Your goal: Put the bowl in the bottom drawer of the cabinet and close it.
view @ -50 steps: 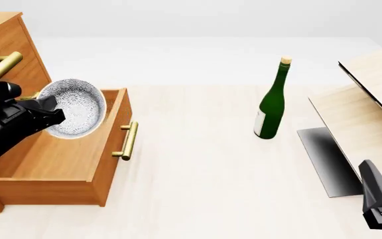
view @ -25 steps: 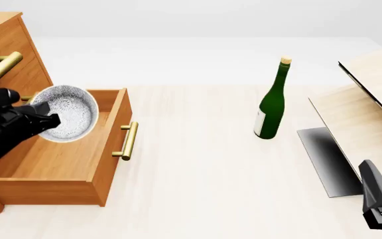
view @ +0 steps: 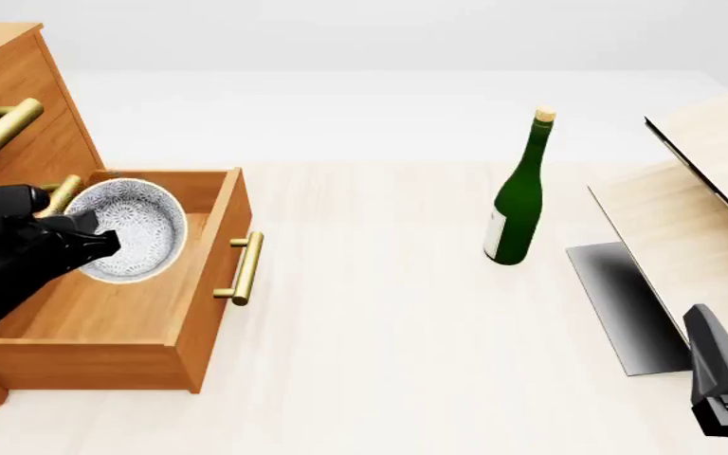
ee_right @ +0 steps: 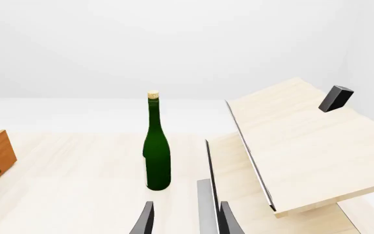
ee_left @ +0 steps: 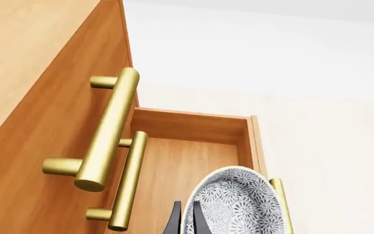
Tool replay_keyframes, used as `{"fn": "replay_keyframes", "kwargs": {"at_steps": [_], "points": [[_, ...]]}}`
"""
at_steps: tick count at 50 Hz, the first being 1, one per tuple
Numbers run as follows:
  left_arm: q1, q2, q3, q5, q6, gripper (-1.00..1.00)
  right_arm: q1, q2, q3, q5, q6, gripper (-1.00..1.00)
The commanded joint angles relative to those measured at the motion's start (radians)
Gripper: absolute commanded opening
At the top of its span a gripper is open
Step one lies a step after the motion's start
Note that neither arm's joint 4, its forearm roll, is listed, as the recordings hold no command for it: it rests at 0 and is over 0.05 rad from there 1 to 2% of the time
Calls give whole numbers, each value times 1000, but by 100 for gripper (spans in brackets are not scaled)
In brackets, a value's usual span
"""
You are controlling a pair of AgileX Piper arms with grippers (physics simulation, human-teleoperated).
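Hanging over the open bottom drawer (view: pixel 111 313) of the big orange-brown wooden cabinet (view: pixel 16 85), the small round white-grey speckled bowl (view: pixel 130 230) is held tipped on its side, with its open mouth turned toward the front camera. It is pinched by its rim in the black left gripper (view: pixel 86 245), whose two thin fingers (ee_left: pixel 196 222) are closed tight on the edge. The drawer floor lies straight below the bowl, so the move that is called for is judged to be a short one, down and then let go. The bowl is nearer the back of the drawer than its brass bar handle (view: pixel 246 267). Plenty of flat wood is seen around it, so it should fit easily. The two upper drawer handles (ee_left: pixel 109 129) stick out close by and could be bumped. The black right gripper (ee_right: pixel 183 219) is parked far off, open and holding nothing, near the tall green glass bottle (view: pixel 518 194) and the pale slanted wooden boards (view: pixel 693 218). The left arm is by far the nearer one.
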Motion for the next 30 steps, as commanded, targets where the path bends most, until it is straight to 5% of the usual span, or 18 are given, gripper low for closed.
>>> {"fn": "replay_keyframes", "kwargs": {"at_steps": [1, 30], "points": [[8, 49, 5, -37, 7, -100, 0, 0, 0, 0, 0, 100], [38, 145, 19, -106, 17, -100, 0, 0, 0, 0, 0, 100]]}}
